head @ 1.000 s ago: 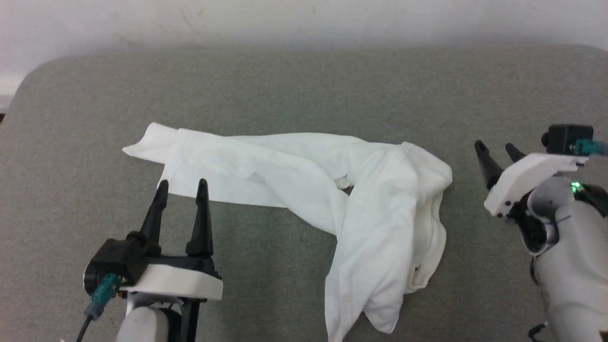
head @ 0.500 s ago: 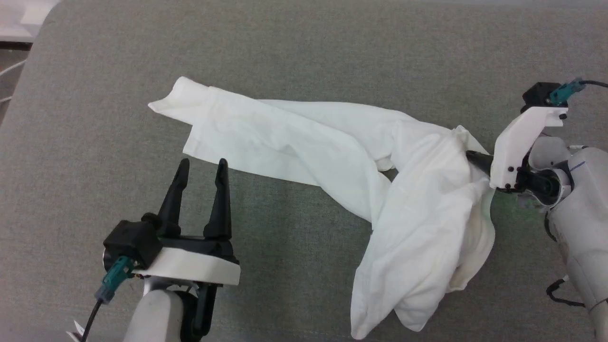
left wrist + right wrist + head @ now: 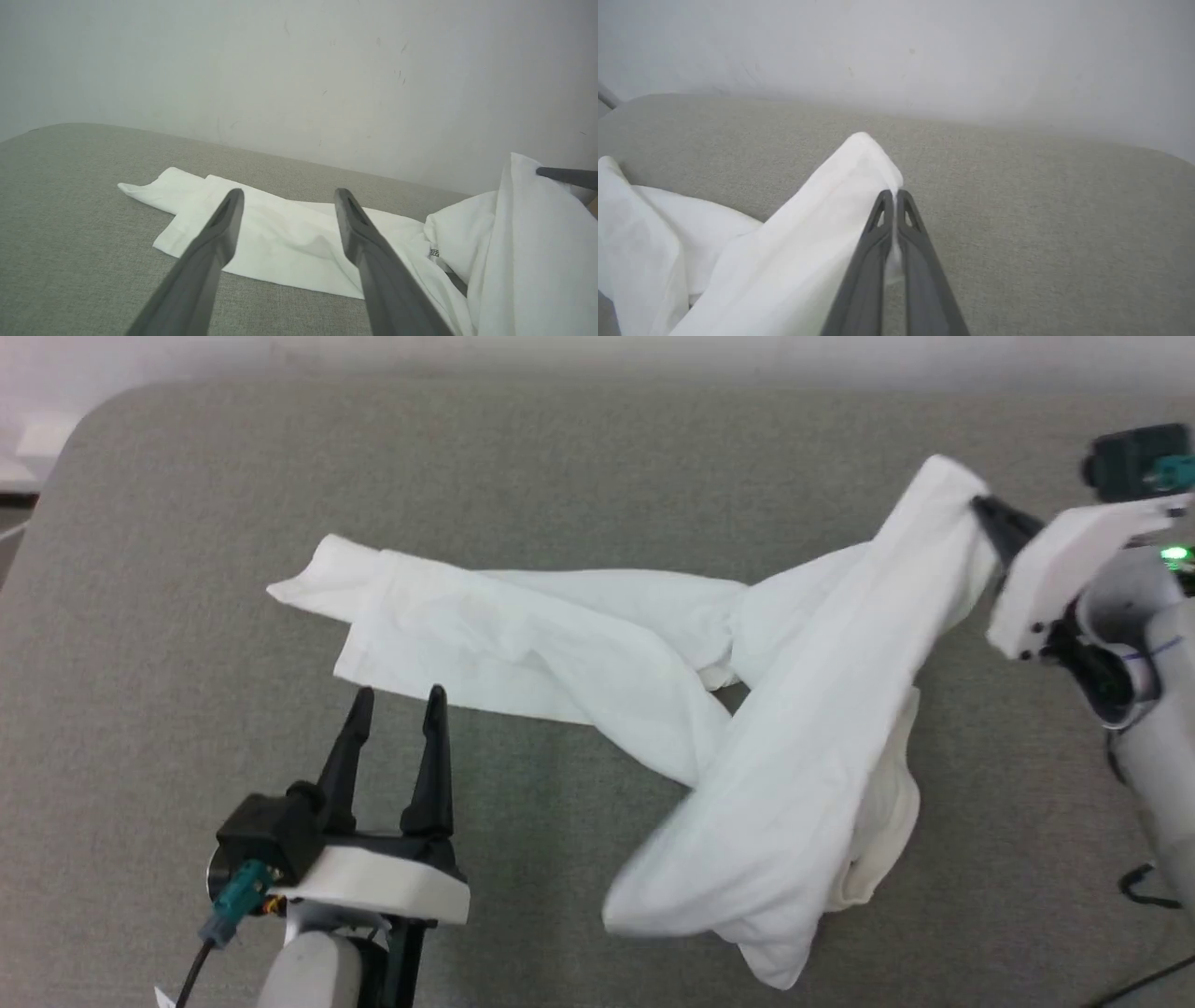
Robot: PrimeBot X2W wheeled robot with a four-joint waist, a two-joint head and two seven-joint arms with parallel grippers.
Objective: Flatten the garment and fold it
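One garment [image 3: 794, 756] edge clamped between right jaws.

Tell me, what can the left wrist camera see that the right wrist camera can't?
Left wrist view, not the right one: the open left gripper, the flat-lying end of the garment and a tiny label. Right wrist view, not the left one: a close look at the right gripper, shut and pinching the garment's lifted edge. Both: the white garment, the grey padded surface and the pale wall.
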